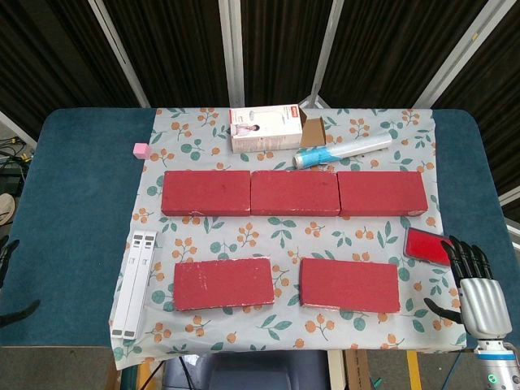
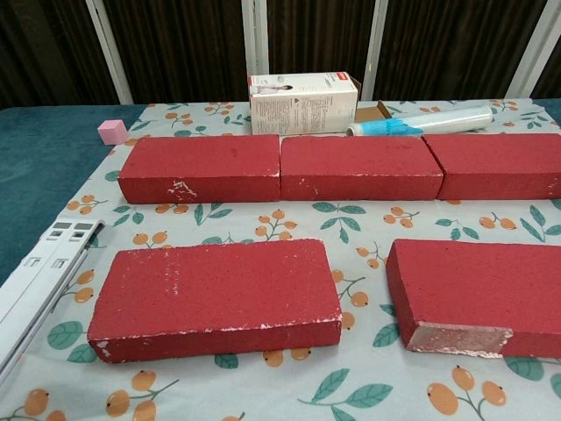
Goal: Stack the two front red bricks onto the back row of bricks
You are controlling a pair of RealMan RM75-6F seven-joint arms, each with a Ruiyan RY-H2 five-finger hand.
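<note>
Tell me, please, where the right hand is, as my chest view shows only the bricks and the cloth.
Observer: The right hand is at the table's front right corner, fingers apart, holding nothing.
Operator: Is anything lying near it?
Observer: A flat red item lies just beside it, right of the front right brick.
Operator: Is the hand touching that brick?
Observer: No, the hand is apart from it.

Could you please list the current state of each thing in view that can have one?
Front left brick: flat on the cloth, not stacked.
Front right brick: flat, not stacked.
Back row: three bricks end to end, nothing on top.
Box: on its side, flap open.
Tube: lying down.
Right robot hand: open, fingers apart, holding nothing.
Left robot hand: only dark tips at the frame edge.
</note>
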